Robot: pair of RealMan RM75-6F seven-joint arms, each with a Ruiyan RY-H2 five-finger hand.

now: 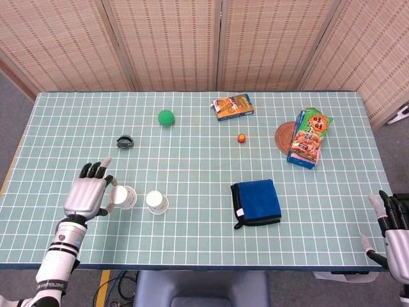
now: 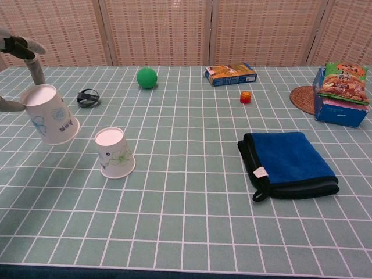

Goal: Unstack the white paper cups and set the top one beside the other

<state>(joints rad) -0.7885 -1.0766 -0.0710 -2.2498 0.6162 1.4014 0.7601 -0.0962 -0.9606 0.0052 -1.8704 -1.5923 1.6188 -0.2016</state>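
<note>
Just left of the standing cup (image 1: 156, 201), the robot's left hand (image 1: 87, 196) holds the lifted cup (image 2: 50, 114), its fingers wrapped round the side wall so the base and the rim are free. In the chest view this cup hangs upside down and tilted, and its shadow on the table (image 1: 204, 236) suggests it has not yet touched down, though that is a judgement. The standing cup is also mouth-down and apart from the held one, so the unstacking itself looks done; what remains is to level the lifted cup and lower it near its partner. The side grip makes sense for that: it leaves the rim free to meet the table flat. Tilt is the chief risk, since a light paper cup set down on one edge may tip or roll toward its neighbour. Beyond the standing cup, toward the screens, lie a small black ring (image 1: 124, 141) and a green ball (image 1: 166, 117); well to its right sit a folded blue cloth (image 1: 256, 202), a tiny red cap (image 1: 242, 137), a snack box (image 1: 232, 107), and a snack bag (image 1: 308, 137) resting on a blue box beside a woven coaster (image 1: 284, 135). Far to the right of the standing cup, the right hand (image 1: 394, 231) waits at the table's corner, fingers apart and holding nothing.
</note>
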